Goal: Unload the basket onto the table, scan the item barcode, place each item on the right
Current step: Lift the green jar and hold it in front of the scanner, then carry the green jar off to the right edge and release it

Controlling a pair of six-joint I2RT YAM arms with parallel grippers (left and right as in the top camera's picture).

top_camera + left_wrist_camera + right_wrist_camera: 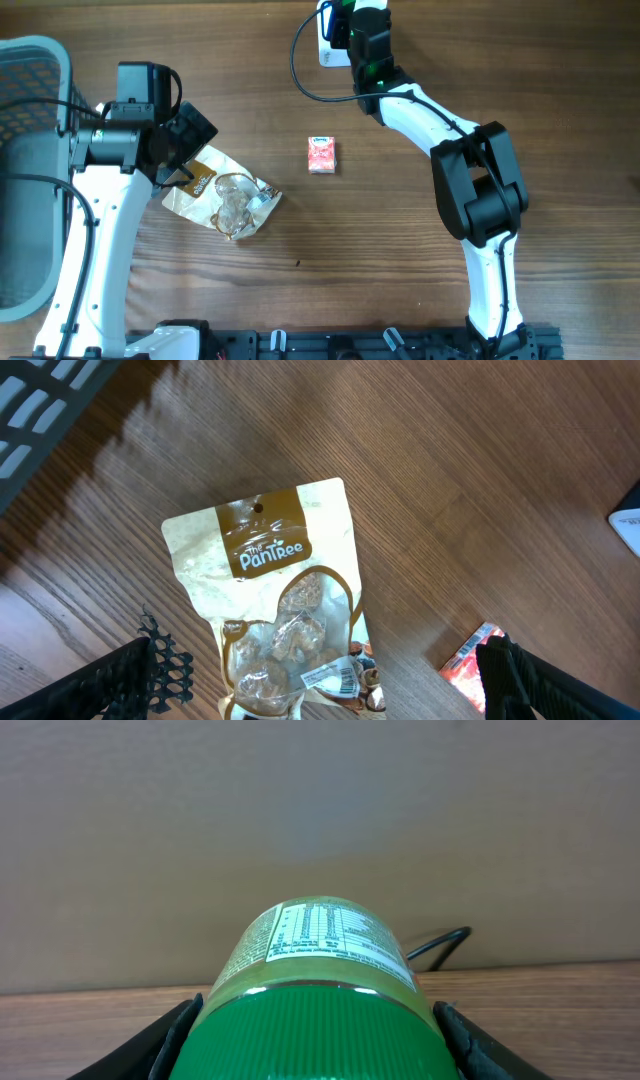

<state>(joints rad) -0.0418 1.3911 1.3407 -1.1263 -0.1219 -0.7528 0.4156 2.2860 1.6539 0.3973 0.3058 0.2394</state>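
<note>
The jar [318, 1010] sits between the two fingers [165, 1042] of the right hand [318, 1050], which pinch it from either side, up off the worktop [400, 250]. Its long axis runs straight out ahead of that hand. The green ribbed lid is nearest the wrist and the base points away toward a plain wall. The body is greenish, with a white printed label [320, 935] of small text facing up; no barcode can be made out on it.

The left hand [330, 685] is spread wide and holds nothing. Just below it a cream-and-brown snack bag [265, 590] lies flat, its hang-hole end nearest the hand. A small red packet [321, 154] lies between the two hands.
</note>
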